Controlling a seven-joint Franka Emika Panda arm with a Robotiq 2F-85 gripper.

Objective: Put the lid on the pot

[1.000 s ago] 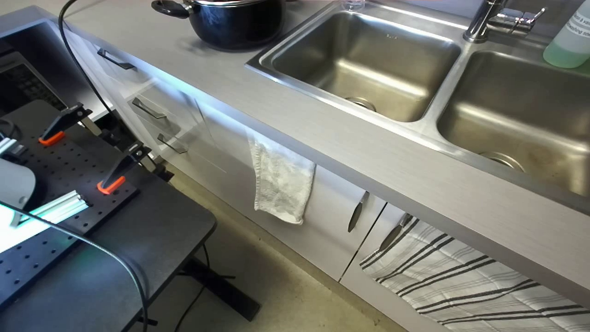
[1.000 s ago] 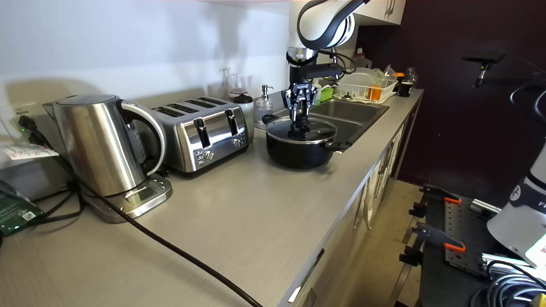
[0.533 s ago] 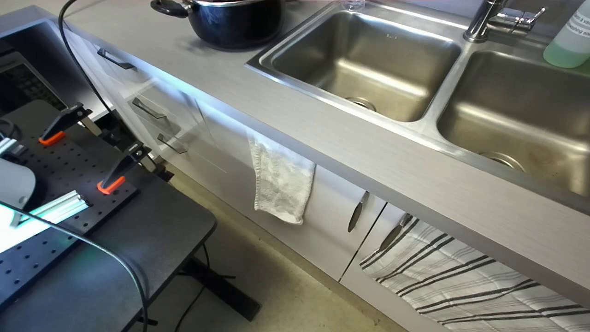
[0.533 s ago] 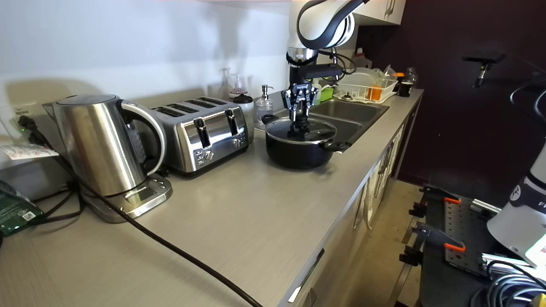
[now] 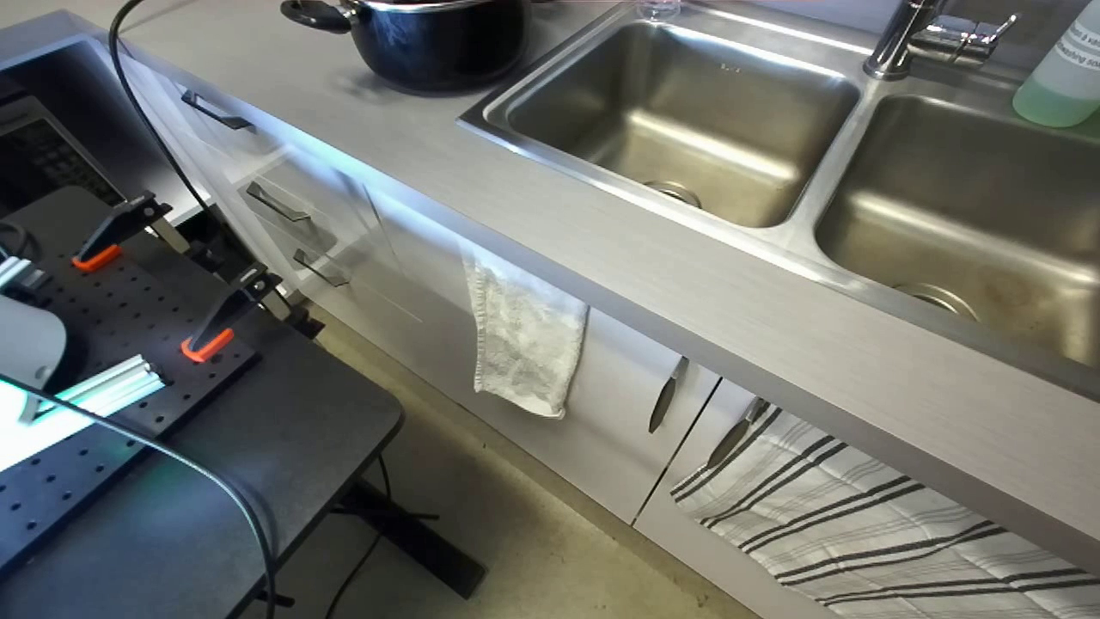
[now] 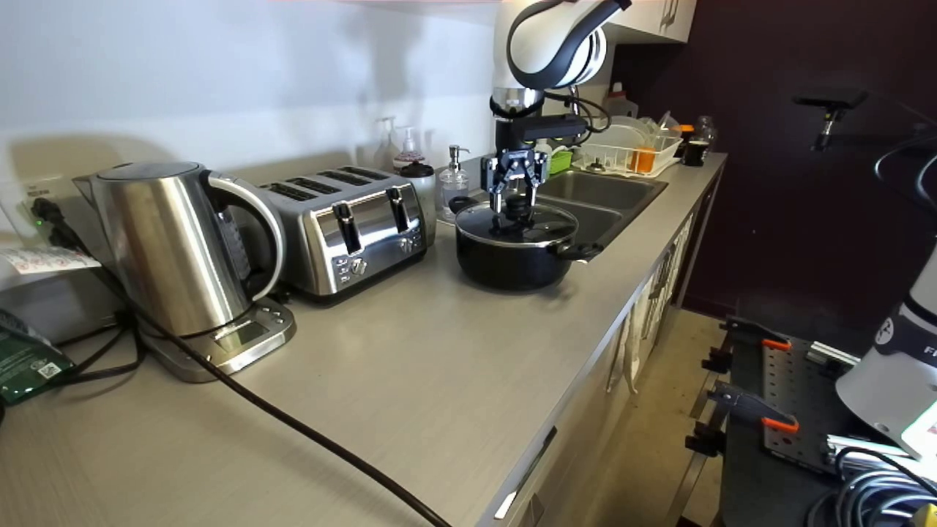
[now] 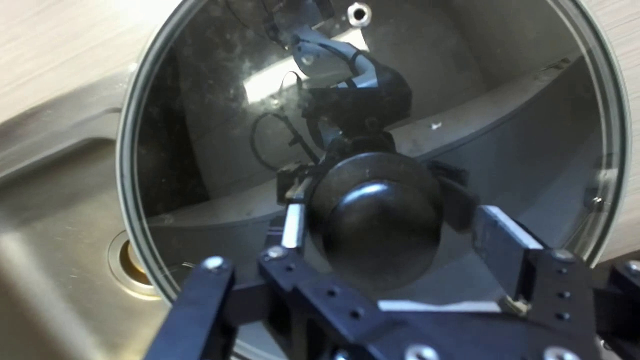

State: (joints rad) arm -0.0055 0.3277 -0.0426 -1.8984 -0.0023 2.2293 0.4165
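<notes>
The gripper spreads wider than before, fingers apart astride the knob; the lid sits on the pot, seated as far as the distant view shows; only withdrawal remains.

— Item, pincer: alteration?
— Fingers spread. Half a second ago: about half open at the lid knob. Now: standing apart, one on each side of it, a clear gap beside at least one.
— Lid knob, exposure?
— Increased; more of it shows between the fingers.
— Item, robot wrist?
— Sits at about the same height as earlier.
</notes>
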